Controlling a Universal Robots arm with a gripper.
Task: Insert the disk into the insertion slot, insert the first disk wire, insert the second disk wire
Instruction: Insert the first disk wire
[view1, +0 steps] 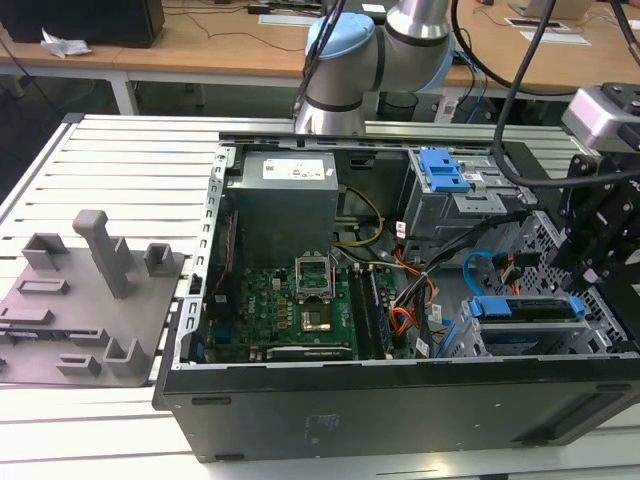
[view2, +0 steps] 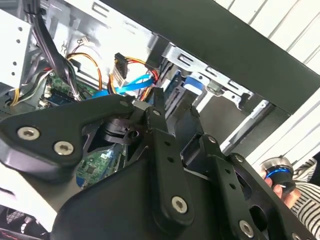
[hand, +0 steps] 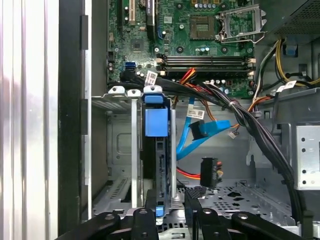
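Gripper (hand: 172, 196), black with two fingers, is open and holds nothing; silver hard drive in bright blue plastic frame (hand: 156, 125) sits inside boxy silver metal cage (hand: 120, 150), close beside the fingertips.

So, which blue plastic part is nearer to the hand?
The disk's blue carrier, in the silver drive cage beside the hand; the blue latch sits farther away on the taller grey cage.

You have the disk (hand: 156, 122) in a bright blue carrier, the insertion slot (hand: 120, 187) perforated silver, the first disk wire (hand: 209, 172) orange, red and black, the second disk wire (hand: 183, 142) light blue, the motherboard (hand: 200, 30) green.
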